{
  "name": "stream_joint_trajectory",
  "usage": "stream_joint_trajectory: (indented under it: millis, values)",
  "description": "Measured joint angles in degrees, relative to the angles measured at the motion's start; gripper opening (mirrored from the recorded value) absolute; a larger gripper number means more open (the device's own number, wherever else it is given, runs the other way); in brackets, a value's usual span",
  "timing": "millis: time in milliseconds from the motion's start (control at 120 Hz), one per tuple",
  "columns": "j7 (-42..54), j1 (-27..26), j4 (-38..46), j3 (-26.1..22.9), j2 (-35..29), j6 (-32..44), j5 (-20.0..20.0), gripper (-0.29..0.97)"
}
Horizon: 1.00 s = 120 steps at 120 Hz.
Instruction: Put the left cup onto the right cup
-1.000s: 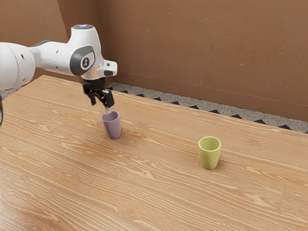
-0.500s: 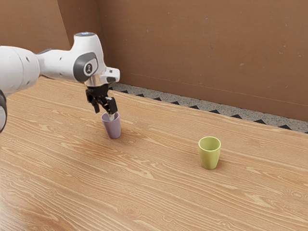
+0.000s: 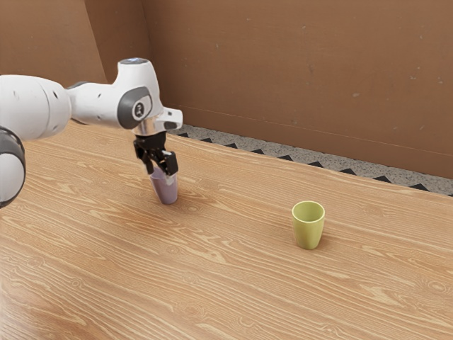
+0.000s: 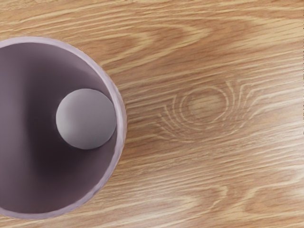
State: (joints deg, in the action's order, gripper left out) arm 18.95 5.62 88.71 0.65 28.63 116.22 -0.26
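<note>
Exterior view: end effector [image 3: 163,168] points straight down over purple cup [image 3: 168,193].

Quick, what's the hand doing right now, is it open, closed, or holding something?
Hand: at the rim of the purple cup; open or closed cannot be told.

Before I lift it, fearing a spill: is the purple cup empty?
Empty: the wrist view looks into the purple cup and its grey bottom lies bare.
</note>
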Motion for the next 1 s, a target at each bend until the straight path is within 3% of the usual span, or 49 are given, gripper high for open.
stream_joint_trajectory:
  millis: [1000]
  values:
    - [0.13,2.78,-10.43,-3.19,9.20,-1.81,2.82,0.54]
